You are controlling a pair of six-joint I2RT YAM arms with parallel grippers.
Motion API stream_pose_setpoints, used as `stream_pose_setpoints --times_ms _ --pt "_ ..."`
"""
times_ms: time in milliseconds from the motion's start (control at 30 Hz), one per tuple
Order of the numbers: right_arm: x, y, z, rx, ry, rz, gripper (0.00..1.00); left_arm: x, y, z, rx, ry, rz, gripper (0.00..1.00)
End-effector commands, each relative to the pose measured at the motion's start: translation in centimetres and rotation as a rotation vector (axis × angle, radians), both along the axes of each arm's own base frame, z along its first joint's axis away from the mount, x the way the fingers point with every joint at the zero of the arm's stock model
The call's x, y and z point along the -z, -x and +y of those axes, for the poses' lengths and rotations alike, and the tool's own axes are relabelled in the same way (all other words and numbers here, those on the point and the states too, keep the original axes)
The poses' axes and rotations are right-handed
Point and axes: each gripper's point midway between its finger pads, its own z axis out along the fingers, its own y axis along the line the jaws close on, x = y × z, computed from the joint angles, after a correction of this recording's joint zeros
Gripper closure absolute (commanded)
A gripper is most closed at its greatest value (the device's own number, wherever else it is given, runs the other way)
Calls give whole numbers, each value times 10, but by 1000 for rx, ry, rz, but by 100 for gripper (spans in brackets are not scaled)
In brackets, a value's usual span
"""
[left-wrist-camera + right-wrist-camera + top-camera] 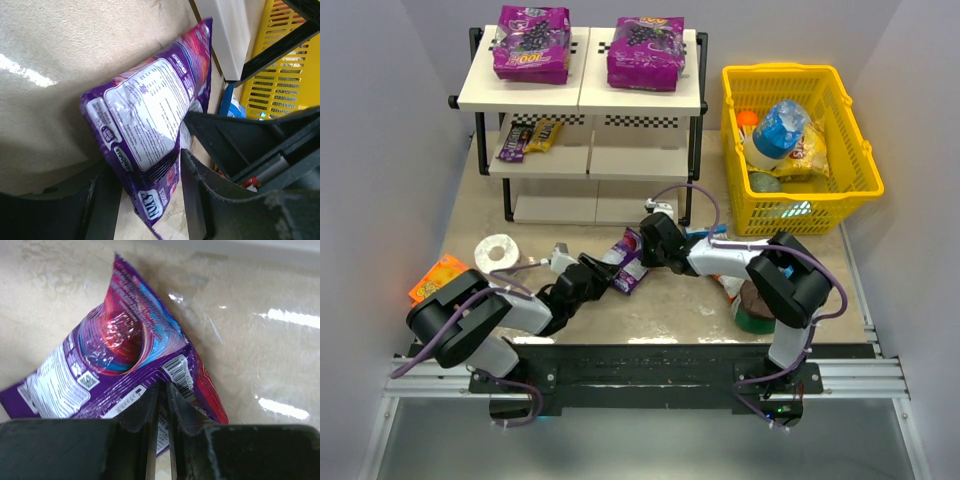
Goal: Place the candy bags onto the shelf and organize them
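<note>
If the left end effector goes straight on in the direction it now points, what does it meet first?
The glossy purple candy packet: it lies between the fingers of the left end effector, so it would be met almost at once. Depth beyond it is unclear.

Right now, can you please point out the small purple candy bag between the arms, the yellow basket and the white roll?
small purple candy bag (pixel 150 115), left wrist view, its white label panel.
yellow basket (pixel 782 68), top view, its far rim.
white roll (pixel 484 253), top view, its left side.
</note>
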Motion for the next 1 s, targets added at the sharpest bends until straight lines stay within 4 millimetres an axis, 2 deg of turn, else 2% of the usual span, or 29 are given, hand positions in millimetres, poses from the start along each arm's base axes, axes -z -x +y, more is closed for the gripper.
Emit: stream_pose_setpoints --times_ms 0,233,267,333,367,400,433,467,500,533,567,600,667,700,833,967 --pt "15 29 -20 -7 52 87 85 30 8 19 -34 -127 74 51" --pt "-1 32 -24 -1 41 82 84 28 8 18 -12 -153 68 76" --pt "-11 30 -23 5 31 65 83 26 8 17 -9 -157 65 83" --pt "-22 30 -28 17 39 52 77 19 6 17 -6 -166 50 88" --pt "-38 28 -27 21 18 25 74 17 5 18 -6 -172 46 95" --pt "-46 28 -28 25 9 14 65 10 4 17 -3 -173 33 98" --pt "-52 29 -31 29 12 11 60 3 1 16 -1 -179 14 100" --pt "-63 29 -32 31 -3 -5 56 -3 -1 16 1 -181 2 100" --pt "-81 29 -32 31 -33 -33 48 -12 -2 16 2 -179 -14 100" --pt "-91 30 -35 35 -40 -45 45 -23 -7 15 0 -183 -43 100" --pt "-99 32 -35 33 -55 -56 43 -31 -9 14 -2 -183 -58 100" --pt "-118 34 -37 32 -90 -81 40 -43 -11 16 -9 -177 -79 100" --pt "-131 40 -41 25 -111 -92 39 -64 -18 17 -27 -177 -125 100" --pt "-146 43 -43 24 -139 -116 38 -81 -22 18 -36 -161 -153 100" --pt "-167 54 -52 23 -180 -139 37 -107 -42 37 -67 -114 -197 100" --pt "-169 61 -60 28 -182 -139 37 -127 -62 55 -92 -79 -245 100"
